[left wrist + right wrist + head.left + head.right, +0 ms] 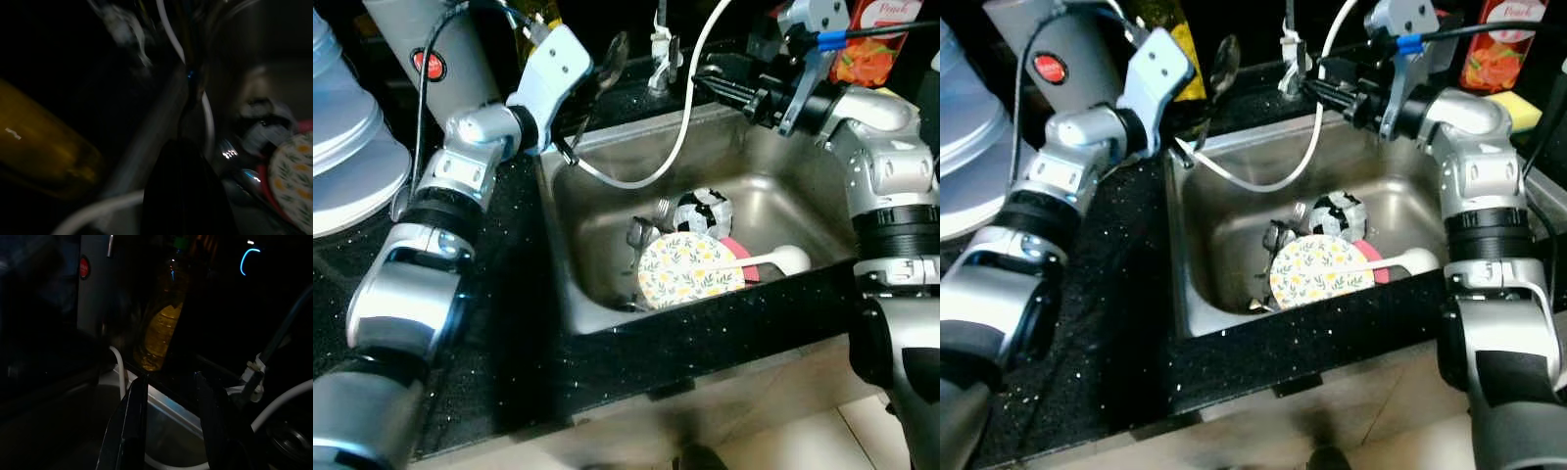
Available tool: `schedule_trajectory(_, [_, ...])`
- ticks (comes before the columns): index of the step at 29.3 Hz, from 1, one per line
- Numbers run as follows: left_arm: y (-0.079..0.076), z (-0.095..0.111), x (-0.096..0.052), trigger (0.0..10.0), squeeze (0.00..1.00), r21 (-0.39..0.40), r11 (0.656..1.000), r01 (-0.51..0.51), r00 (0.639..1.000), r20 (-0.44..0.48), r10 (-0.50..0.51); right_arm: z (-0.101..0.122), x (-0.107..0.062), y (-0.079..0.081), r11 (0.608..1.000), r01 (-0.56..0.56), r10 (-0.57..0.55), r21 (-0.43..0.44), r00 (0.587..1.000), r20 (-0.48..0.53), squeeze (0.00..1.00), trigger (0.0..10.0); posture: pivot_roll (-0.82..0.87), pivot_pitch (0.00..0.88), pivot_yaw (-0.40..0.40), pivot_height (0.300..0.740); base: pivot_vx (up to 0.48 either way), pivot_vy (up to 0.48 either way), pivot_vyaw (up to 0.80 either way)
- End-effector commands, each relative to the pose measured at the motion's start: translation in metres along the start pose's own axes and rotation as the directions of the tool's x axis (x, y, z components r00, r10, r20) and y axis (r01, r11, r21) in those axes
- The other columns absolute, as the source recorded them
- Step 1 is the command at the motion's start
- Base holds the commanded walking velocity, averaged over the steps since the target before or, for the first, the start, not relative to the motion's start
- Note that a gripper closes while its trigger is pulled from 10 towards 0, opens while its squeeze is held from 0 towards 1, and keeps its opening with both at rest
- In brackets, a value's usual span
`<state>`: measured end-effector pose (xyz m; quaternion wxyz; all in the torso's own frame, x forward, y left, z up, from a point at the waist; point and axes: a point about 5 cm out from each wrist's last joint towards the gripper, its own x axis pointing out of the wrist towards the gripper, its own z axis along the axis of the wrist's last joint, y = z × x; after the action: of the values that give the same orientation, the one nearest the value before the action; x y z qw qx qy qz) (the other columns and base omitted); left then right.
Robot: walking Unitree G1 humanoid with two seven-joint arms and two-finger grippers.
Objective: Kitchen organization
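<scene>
- While both arms are raised over the sink (607, 230), the dishes to be sorted lie on its floor toward the front wall: a flowered plate (688, 271), a white ladle (773, 259) laid across it, a black-and-white cup (703, 210) behind, and cutlery (646, 235) just beside the plate.
- Left gripper (570, 152) hangs at the sink's back-left corner by the rim, close to a white hose (680, 137) that loops down into the basin; a spoon (610, 61) stands up from it, the fingers closed on its handle.
- Right gripper (171, 396) is up at the back rim near the tap (660, 49); its two fingers (132, 421) stand apart with nothing between them.
- An oil bottle (161, 328) and a grey canister (440, 44) stand on the counter (499, 323) behind the back-left corner.
- Judged by looks, the plate is stiff, brittle and likely wet and slick; lying tilted against the other pieces, its raised rim is the place to pinch.
- Ladle looks light and rigid; best taken mid-handle, and lifted first since it rests on the plate.
- Cutlery is thin and slippery against steel, so it probably needs a firm pinch on the handles.
- Hose may snag an arm reaching down.
</scene>
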<state>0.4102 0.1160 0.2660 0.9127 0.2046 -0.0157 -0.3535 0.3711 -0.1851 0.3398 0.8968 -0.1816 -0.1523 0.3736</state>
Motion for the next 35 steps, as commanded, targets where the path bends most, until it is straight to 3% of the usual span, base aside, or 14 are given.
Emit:
schedule_trajectory(1, [-0.013,-0.023,0.004,10.0,0.0,-0.046,0.999,0.026,0.996,-0.085,-0.03,0.005,0.002,0.001,1.0,-0.009,0.009,-0.008,1.0,0.02,0.0,10.0,-0.15,0.045,0.094,0.74,0.0,0.0,0.0])
schedule_trajectory(3, [-0.021,-0.029,0.007,10.0,0.0,-0.047,0.998,0.049,0.993,-0.107,-0.054,0.006,0.002,0.001,1.0,-0.008,0.008,-0.009,1.0,0.021,0.0,10.0,-0.15,0.046,0.097,0.74,0.0,0.0,0.0])
schedule_trajectory(4, [-0.029,-0.033,0.009,10.0,0.8,-0.046,0.996,0.082,0.989,-0.122,-0.087,0.006,0.002,0.001,1.0,-0.007,0.007,-0.009,1.0,0.02,0.0,10.0,-0.16,0.049,0.102,0.74,0.0,0.0,0.0])
schedule_trajectory(5, [-0.029,-0.033,0.009,10.0,0.8,-0.046,0.996,0.082,0.989,-0.122,-0.087,0.006,0.002,0.001,1.0,-0.007,0.007,-0.009,1.0,0.02,0.0,10.0,-0.16,0.049,0.102,0.74,0.0,0.0,0.0])
schedule_trajectory(6, [-0.042,-0.039,0.013,10.0,1.0,-0.015,0.989,0.146,0.977,-0.152,-0.146,0.006,-0.001,0.0,1.0,0.0,0.001,-0.011,1.0,0.017,0.0,10.0,-0.16,0.051,0.105,0.74,0.0,0.0,0.0])
schedule_trajectory(12, [-0.041,-0.034,0.013,10.0,1.0,-0.003,0.984,0.18,0.975,-0.131,-0.179,0.005,-0.004,-0.002,1.0,0.007,-0.007,-0.012,1.0,0.013,0.0,10.0,-0.16,0.054,0.105,0.74,0.0,0.0,0.0])
schedule_trajectory(14, [-0.029,-0.021,0.009,10.0,0.96,0.007,0.99,0.141,0.987,-0.082,-0.14,0.005,-0.004,-0.002,1.0,0.008,-0.008,-0.011,1.0,0.012,0.0,10.0,-0.16,0.054,0.103,0.74,0.0,0.0,0.0])
schedule_trajectory(15, [-0.02,-0.012,0.005,10.0,0.0,0.009,0.993,0.114,0.992,-0.047,-0.114,0.005,-0.004,-0.002,1.0,0.008,-0.008,-0.01,1.0,0.013,0.0,10.0,-0.16,0.054,0.103,0.74,0.0,0.0,0.0])
schedule_trajectory(20, [0.011,0.009,-0.014,10.0,0.0,0.085,0.996,-0.004,1.0,-0.002,0.005,0.003,-0.001,0.0,1.0,0.004,-0.004,-0.005,1.0,0.015,0.0,10.0,-0.14,0.053,0.097,0.74,0.0,0.0,0.0])
schedule_trajectory(23, [0.038,-0.001,-0.04,10.0,0.0,0.295,0.951,-0.093,0.985,-0.114,0.131,0.003,0.002,0.002,1.0,-0.007,0.007,0.003,1.0,0.026,0.0,10.0,-0.13,0.052,0.093,0.74,0.0,0.0,0.0])
schedule_trajectory(25, [0.044,-0.009,-0.05,10.0,0.0,0.317,0.944,-0.093,0.976,-0.158,0.149,0.003,0.003,0.004,1.0,-0.024,0.024,0.007,0.999,0.033,0.0,10.0,-0.12,0.053,0.091,0.74,0.0,0.0,0.0])
schedule_trajectory(26, [0.044,-0.009,-0.05,10.0,0.0,0.317,0.944,-0.093,0.976,-0.158,0.149,0.003,0.003,0.004,1.0,-0.024,0.024,0.007,0.999,0.033,0.0,10.0,-0.12,0.053,0.091,0.74,0.0,0.0,0.0])
schedule_trajectory(27, [0.055,-0.027,-0.069,10.0,0.0,0.29,0.954,-0.079,0.959,-0.238,0.152,0.005,0.004,0.013,0.996,-0.092,0.091,0.013,0.994,0.068,0.0,10.0,-0.11,0.056,0.089,0.74,0.0,0.0,0.0])
schedule_trajectory(35, [0.066,-0.05,-0.091,10.0,0.0,0.196,0.974,-0.114,0.931,-0.32,0.173,0.006,0.012,0.036,0.972,-0.231,0.225,0.041,0.967,0.117,0.0,10.0,-0.1,0.054,0.095,0.74,0.0,0.0,0.0])
